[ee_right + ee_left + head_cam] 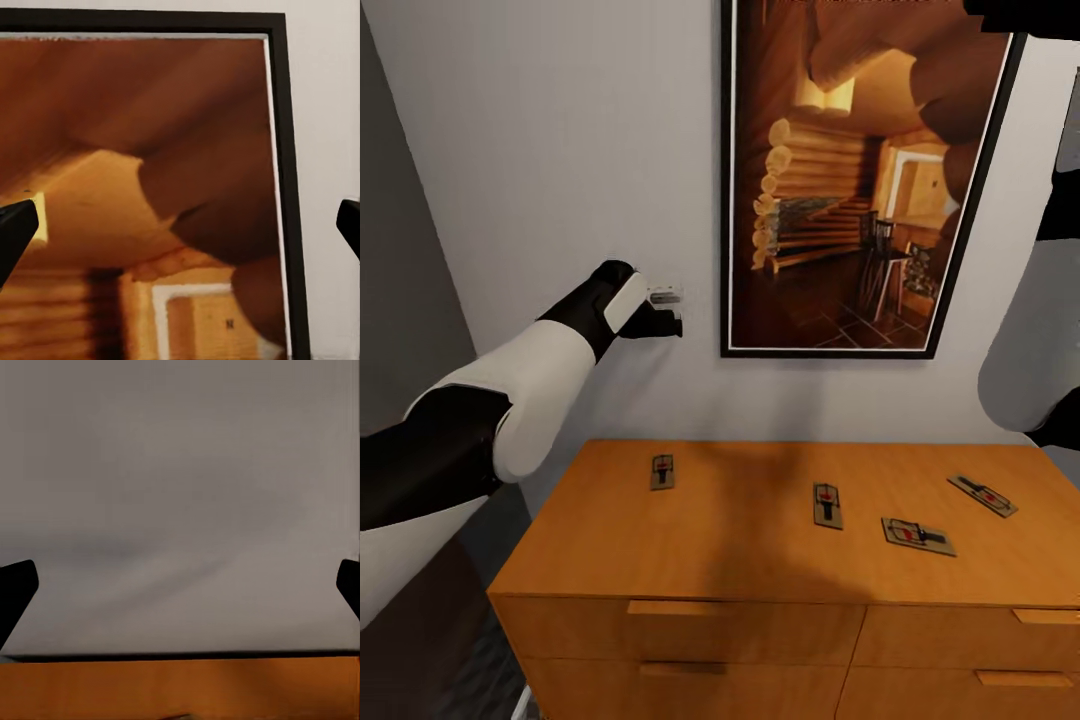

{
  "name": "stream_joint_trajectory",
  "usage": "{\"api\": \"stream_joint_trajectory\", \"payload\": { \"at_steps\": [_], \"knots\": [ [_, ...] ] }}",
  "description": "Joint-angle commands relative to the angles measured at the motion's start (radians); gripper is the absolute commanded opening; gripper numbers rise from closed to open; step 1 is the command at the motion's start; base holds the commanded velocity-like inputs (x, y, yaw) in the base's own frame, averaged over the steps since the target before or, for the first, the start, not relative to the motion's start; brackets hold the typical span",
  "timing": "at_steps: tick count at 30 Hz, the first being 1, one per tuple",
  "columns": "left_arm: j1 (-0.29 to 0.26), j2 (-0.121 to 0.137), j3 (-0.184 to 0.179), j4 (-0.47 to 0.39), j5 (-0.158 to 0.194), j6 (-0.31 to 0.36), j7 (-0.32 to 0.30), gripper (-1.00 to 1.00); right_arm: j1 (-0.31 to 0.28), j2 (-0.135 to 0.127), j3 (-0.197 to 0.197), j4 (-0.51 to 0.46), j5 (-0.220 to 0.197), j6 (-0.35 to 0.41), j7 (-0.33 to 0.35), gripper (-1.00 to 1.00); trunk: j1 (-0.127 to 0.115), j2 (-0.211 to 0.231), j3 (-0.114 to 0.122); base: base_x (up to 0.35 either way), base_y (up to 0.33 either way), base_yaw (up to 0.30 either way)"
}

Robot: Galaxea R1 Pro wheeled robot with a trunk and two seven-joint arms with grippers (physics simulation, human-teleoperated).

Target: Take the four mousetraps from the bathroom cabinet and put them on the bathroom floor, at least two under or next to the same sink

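Four mousetraps on the cabinet point(760, 540) top: one at 9 o'clock point(662, 471), one near centre point(827, 505), one just right of it point(917, 536), one at 3 o'clock point(982, 495). All well apart, none held. Left gripper point(660, 312) raised near the wall point(540, 150), spread wide, empty. Right gripper point(180, 225) also wide, empty, facing the log-cabin picture point(850, 180) above the cabinet.
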Motion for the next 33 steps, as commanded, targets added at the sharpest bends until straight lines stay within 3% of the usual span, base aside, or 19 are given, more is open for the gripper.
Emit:
{"api": "stream_joint_trajectory", "payload": {
  "at_steps": [1,11,33],
  "knots": [
    [0.002,0.0,-0.007,-0.001,0.011,0.004,0.007,1.0,-0.001,-0.001,0.003,0.01,-0.01,0.003,-0.01,1.0,0.0,-0.001,-0.001,-0.15,0.039,0.0],
    [0.014,-0.001,-0.007,-0.002,0.013,0.007,0.008,1.0,-0.001,-0.001,0.003,0.063,-0.009,0.003,-0.01,1.0,0.0,-0.001,-0.001,-0.107,0.02,0.0],
    [0.017,0.0,-0.005,0.0,0.013,0.006,0.005,1.0,-0.001,-0.001,0.006,0.081,-0.008,0.003,-0.01,1.0,0.0,-0.001,-0.001,-0.01,0.002,0.0]
  ]
}}
